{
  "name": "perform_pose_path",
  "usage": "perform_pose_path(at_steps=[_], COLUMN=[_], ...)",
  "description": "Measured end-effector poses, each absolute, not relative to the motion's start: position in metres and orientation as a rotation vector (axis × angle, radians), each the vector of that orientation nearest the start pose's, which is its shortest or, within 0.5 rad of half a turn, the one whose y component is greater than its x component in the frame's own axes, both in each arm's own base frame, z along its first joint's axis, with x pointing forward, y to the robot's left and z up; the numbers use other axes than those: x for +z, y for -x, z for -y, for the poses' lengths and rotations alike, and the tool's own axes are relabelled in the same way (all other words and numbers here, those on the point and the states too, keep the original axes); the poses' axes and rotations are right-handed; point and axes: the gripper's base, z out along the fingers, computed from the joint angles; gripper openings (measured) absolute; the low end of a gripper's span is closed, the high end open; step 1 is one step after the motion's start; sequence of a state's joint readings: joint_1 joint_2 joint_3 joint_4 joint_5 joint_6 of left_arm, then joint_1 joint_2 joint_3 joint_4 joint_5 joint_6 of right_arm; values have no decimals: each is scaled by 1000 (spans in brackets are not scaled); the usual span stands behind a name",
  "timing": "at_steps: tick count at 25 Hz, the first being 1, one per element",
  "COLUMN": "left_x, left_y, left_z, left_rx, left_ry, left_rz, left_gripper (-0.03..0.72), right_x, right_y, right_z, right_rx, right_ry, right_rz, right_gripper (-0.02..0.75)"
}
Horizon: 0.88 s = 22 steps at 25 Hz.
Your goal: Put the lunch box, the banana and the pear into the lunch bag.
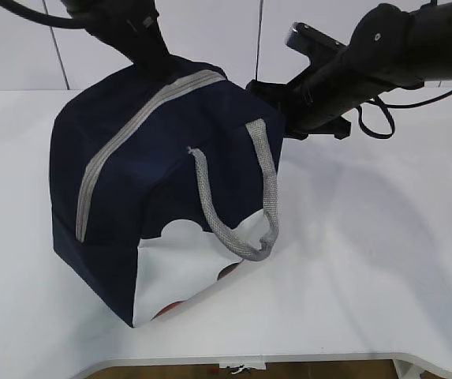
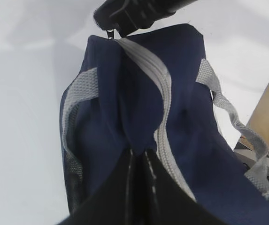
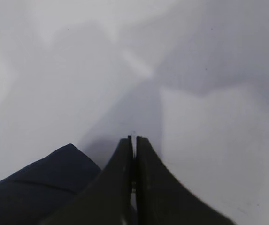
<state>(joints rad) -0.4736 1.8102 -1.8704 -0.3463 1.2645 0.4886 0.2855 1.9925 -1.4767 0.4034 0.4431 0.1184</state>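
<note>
The lunch bag (image 1: pixel 147 197) stands on the white surface (image 1: pixel 367 260), left of centre in the exterior view, tilted so that its top leans away from the camera. The grey zipper (image 1: pixel 131 134) runs closed along the top panel. One grey webbing handle (image 1: pixel 245 201) hangs down over the white side panel (image 1: pixel 182 268).

Left end effector (image 2: pixel 139 157): the fingers are pressed together on a fold of navy fabric at the top of the bag, just beside the zipper track. In the exterior view this arm descends onto the top of the bag.

Right end effector (image 3: pixel 134 140): the fingers are pressed together with only a thin slit between them. The left wrist view shows it at the far end of the zipper, with a small metal pull (image 2: pixel 110 33) at its tip. The right wrist view shows a corner of the bag below and to its left
</note>
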Motion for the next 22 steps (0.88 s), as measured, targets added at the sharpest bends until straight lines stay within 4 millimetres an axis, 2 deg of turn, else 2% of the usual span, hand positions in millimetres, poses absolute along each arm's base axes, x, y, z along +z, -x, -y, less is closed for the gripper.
perform_pose_path(at_steps=[6, 12, 16, 22], left_x=[363, 361, 361, 361], left_y=[-336, -337, -337, -337], left_z=[205, 206, 206, 206], left_rx=[-472, -473, -473, -473], left_ry=[-1199, -1200, -1200, -1200], left_rz=[-2386, -2391, -2391, -2391], left_gripper=[-7, -7, -7, -7], right_x=[212, 212, 212, 215], right_y=[-424, -423, -423, -421], right_z=[-141, -141, -141, -140], right_rx=[547, 546, 542, 537], right_ry=[-158, -154, -148, -137], right_rz=[-2487, -2494, -2496, -2504], right_gripper=[-6, 38, 125, 316])
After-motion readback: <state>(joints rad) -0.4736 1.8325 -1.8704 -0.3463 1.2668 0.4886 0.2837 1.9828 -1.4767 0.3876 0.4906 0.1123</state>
